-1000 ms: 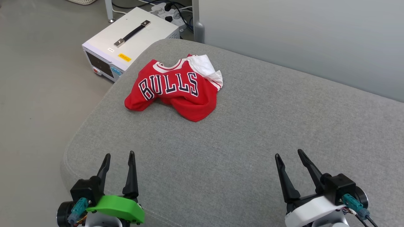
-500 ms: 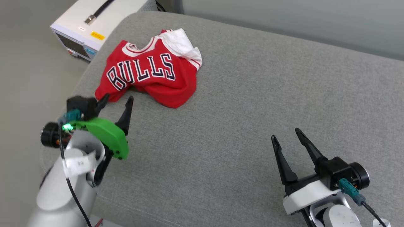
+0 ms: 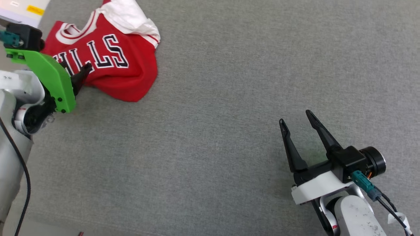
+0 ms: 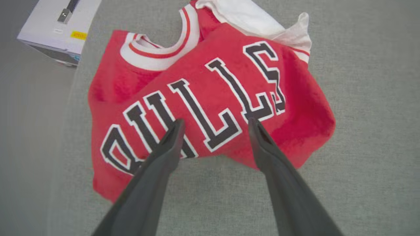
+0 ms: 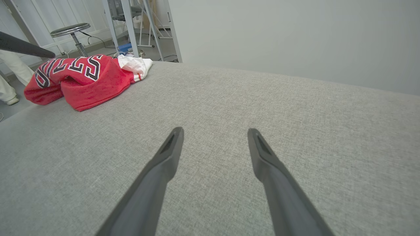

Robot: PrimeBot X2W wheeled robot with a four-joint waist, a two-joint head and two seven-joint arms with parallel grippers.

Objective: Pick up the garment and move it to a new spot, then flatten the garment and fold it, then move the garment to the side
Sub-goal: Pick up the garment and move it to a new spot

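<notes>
The garment [image 3: 111, 59], a red jersey with black white-outlined letters and a white sleeve, lies crumpled on the grey cushion [image 3: 213, 98] at the upper left. My left gripper [image 4: 215, 122] hovers open over its lettered chest, one finger on each side of the two L letters. In the head view its green-covered wrist hides one finger; the other fingertip [image 3: 86, 68] reaches the garment's near edge. My right gripper [image 3: 295, 116] stands open at the lower right over bare cushion, far from the garment [image 5: 78, 78]. Nothing sits between its fingers [image 5: 167, 157].
A white box-shaped device [image 4: 55, 29] stands on the floor just past the cushion's left edge. Behind the garment in the right wrist view are a stool [image 5: 70, 29], metal frame legs [image 5: 126, 19] and a person's leg [image 5: 8, 78]. A grey wall [image 5: 295, 32] backs the cushion.
The head camera has tipped down and closed in. My left arm has travelled forward from the near edge to the garment, still open. The right gripper stays open.
</notes>
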